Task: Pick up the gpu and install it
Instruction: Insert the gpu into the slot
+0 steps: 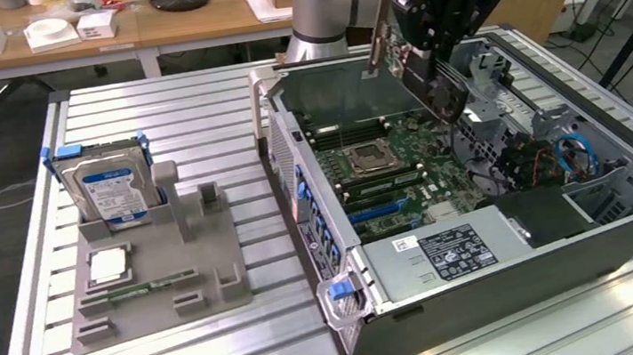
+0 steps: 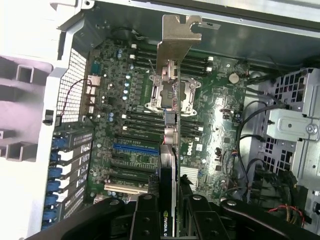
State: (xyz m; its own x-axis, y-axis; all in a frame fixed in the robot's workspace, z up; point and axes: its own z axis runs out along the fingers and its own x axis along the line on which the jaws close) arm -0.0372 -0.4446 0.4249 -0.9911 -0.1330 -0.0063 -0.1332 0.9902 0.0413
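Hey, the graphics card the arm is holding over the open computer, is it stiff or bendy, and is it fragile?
Probably stiff: the graphics card runs straight out from the end effector, no sag. Likely fragile: a thin board with exposed parts. Its metal bracket sits far from the grip, so it may twist if bumped.

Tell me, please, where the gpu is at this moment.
The gpu is held in the hand, on the exterior view's right, above the open case and over the motherboard.

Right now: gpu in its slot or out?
Out: the gpu hangs edge-down in the gripper, above the motherboard, clear of its slots.
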